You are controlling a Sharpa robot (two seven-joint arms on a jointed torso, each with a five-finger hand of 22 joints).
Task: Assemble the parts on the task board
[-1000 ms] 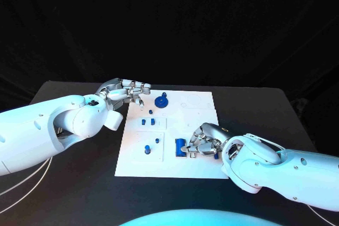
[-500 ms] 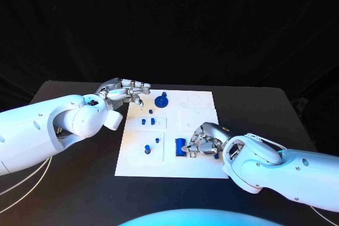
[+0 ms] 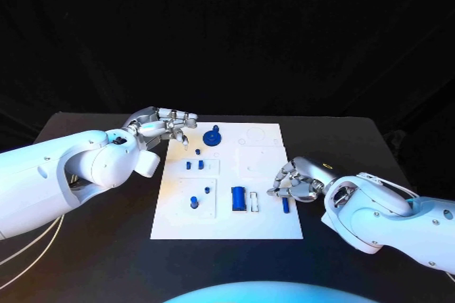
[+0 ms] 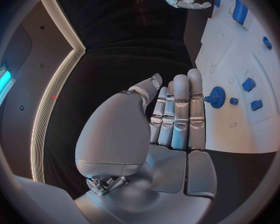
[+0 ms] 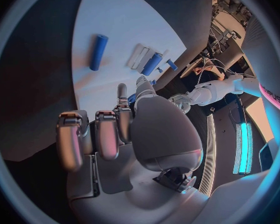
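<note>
The white task board [image 3: 261, 227] lies mid-frame on the black surface [image 3: 85, 263], carrying small blue parts [image 3: 238, 198]. The left hand [image 3: 163, 127] hovers empty at its upper-left corner, fingers loosely apart. The right hand [image 3: 298, 183], fingers curled on nothing, sits at its right edge beside a blue pin [image 3: 285, 205].

Glossy white rounded arms; silver segmented left hand [image 3: 163, 127] and right hand [image 3: 302, 183]; thin white cables beside the left arm

Left hand [image 3: 166, 127] open; right hand [image 3: 298, 183] curled, empty.

A lab: black-draped table [image 3: 104, 250] (test board [image 3: 270, 227]).
</note>
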